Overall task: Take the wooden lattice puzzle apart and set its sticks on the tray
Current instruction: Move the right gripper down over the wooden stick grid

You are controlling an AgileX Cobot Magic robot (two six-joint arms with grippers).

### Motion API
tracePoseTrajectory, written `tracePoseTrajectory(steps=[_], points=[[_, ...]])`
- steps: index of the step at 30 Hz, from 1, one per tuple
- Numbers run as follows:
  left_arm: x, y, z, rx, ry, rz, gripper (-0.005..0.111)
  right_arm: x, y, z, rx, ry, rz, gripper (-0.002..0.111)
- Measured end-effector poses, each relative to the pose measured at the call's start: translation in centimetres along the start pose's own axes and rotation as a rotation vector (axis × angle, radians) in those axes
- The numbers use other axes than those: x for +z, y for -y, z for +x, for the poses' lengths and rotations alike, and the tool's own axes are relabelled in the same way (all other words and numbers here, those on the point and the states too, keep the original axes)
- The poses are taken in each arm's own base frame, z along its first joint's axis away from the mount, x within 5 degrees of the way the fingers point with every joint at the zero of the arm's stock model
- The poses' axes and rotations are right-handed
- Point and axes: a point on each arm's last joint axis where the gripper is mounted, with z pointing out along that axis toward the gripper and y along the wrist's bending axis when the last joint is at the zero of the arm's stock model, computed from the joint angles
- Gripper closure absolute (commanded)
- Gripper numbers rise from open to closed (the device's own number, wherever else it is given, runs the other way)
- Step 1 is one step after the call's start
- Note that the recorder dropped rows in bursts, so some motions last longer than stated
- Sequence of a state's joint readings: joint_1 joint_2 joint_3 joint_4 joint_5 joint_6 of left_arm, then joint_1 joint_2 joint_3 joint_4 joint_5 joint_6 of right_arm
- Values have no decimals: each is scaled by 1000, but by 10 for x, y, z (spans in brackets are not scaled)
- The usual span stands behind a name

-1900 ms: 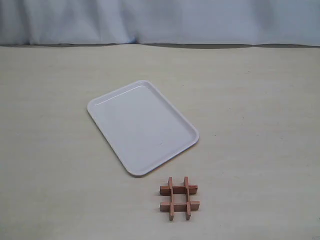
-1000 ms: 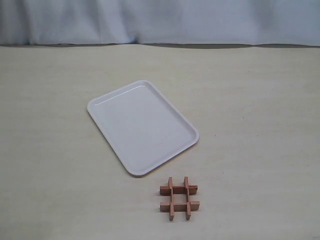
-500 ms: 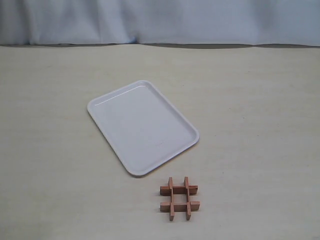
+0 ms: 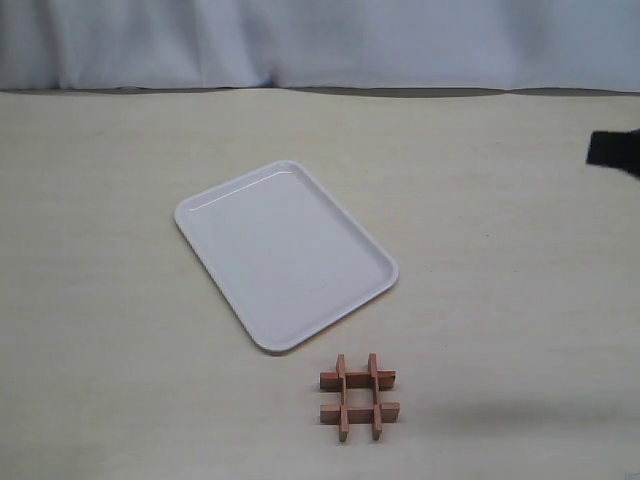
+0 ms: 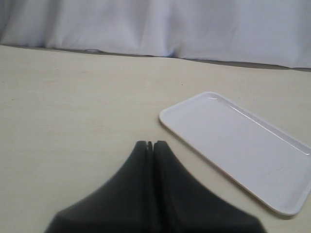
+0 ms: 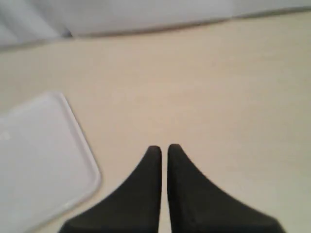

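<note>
Wooden lattice puzzle (image 4: pixel 359 396) lies flat on the table (image 4: pixel 120 380), whole: two bars crossing two, all four sticks (image 4: pixel 357 379) interlocked; it sits off the near corner of the tray (image 4: pixel 285 250), near but not touching. Tray bare, no stick on it; by my reading the task is not yet begun.

Left gripper (image 5: pixel 149 144): fingertips pressed together, nothing between them; it hangs over bare table with the tray off to one side; puzzle not in its view. Right gripper (image 6: pixel 164 148): jaws drawn in to a thin slit, empty; tray edge in its view, puzzle not. In the exterior view only a dark bit of the right arm (image 4: pixel 613 150) shows at the right edge, well apart from the puzzle.

Handling, judged: puzzle small, light, rigid wood; not fragile; the finish looks smooth, so it may skid on the table if pushed from one side. Joints are notch-in-notch and probably held by friction alone, so a stick should lift straight up, not twist. Best hold: the free end of an upper bar where it overhangs the crossing, pinched across its thin faces; the other gripper presses on a lower bar so the rest does not rise with it. Both grippers must open first. Which pair lies on top I cannot tell.
</note>
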State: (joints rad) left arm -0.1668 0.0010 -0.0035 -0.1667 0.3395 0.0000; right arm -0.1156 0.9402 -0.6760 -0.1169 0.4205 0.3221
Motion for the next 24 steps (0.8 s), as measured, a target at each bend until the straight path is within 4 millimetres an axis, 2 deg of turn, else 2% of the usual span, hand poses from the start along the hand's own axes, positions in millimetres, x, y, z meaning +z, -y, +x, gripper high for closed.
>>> tracePoseTrajectory(steps=[4, 9, 18, 24], points=[[0, 0, 0, 0, 0, 0, 107, 26, -7, -1, -175, -286, 0, 104], [0, 0, 0, 0, 0, 0, 107, 47, -41, 14, -443, -521, -161, 104], [0, 0, 0, 0, 0, 0, 107, 61, -108, 63, -963, -661, -323, 103], [0, 0, 0, 0, 0, 0, 107, 66, -137, 89, -1136, -661, -378, 103]])
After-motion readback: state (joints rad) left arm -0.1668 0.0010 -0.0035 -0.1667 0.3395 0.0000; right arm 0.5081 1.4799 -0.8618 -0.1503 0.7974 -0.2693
